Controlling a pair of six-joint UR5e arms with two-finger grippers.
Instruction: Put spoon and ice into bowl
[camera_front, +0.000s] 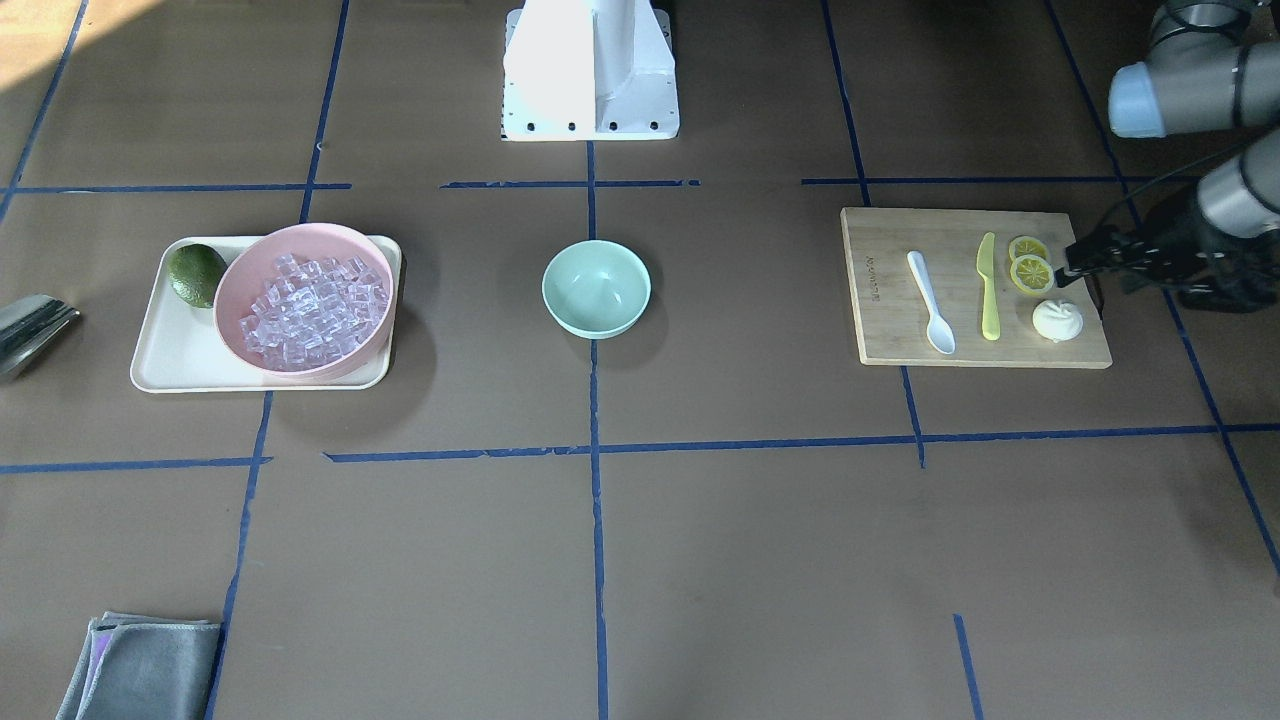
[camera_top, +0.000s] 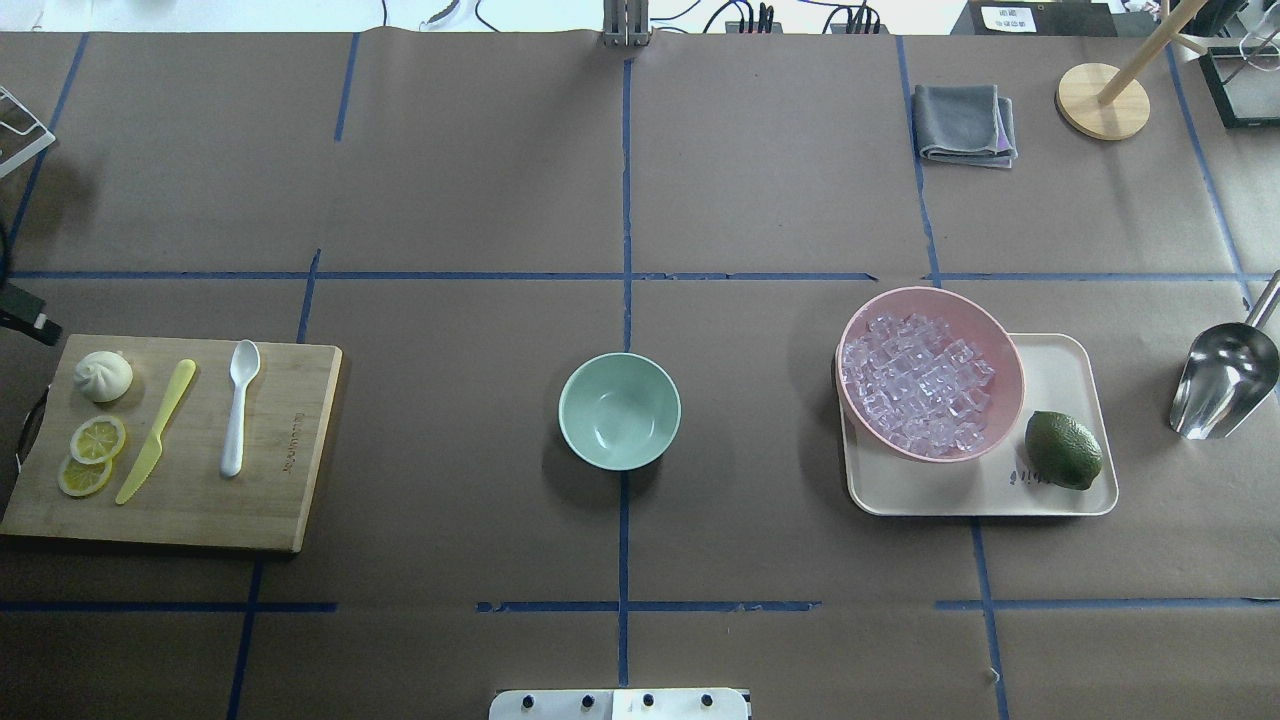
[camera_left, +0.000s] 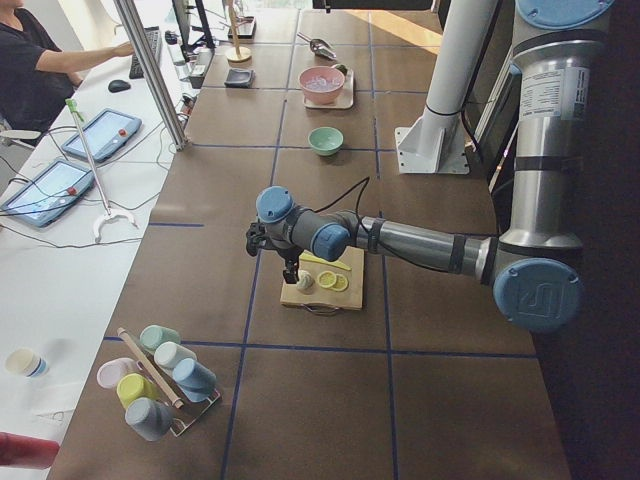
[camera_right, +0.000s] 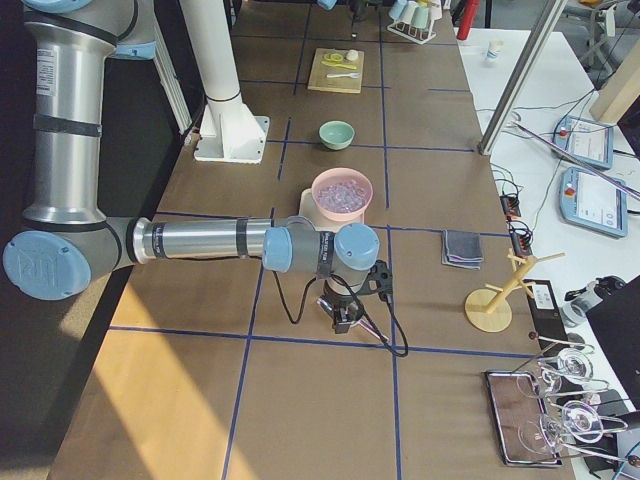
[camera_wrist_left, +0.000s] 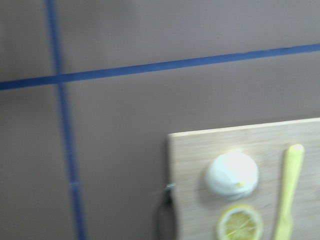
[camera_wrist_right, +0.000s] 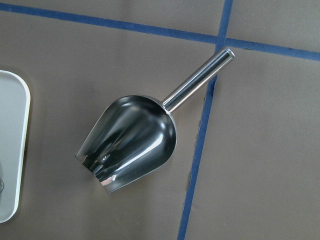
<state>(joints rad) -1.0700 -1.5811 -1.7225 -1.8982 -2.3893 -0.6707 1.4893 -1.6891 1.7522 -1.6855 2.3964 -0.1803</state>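
The white spoon (camera_front: 930, 300) lies on a wooden cutting board (camera_front: 880, 335), beside a yellow knife (camera_front: 988, 290). The mint-green bowl (camera_front: 596, 288) stands empty at the table's middle. The ice (camera_front: 310, 310) fills a pink bowl (camera_front: 300, 238) on a cream tray (camera_front: 165, 360). My left gripper (camera_front: 1078, 258) hovers at the board's outer edge, near the lemon slices (camera_front: 1030, 268); it is open. My right gripper (camera_right: 340, 315) hangs over a steel scoop (camera_wrist_right: 130, 142); it is open.
A white bun (camera_front: 1057, 320) sits on the board near the left gripper. A lime (camera_front: 196, 274) lies on the tray beside the pink bowl. A folded grey cloth (camera_front: 150, 668) lies near the table edge opposite the robot base. The robot base (camera_front: 590, 70) stands behind the green bowl.
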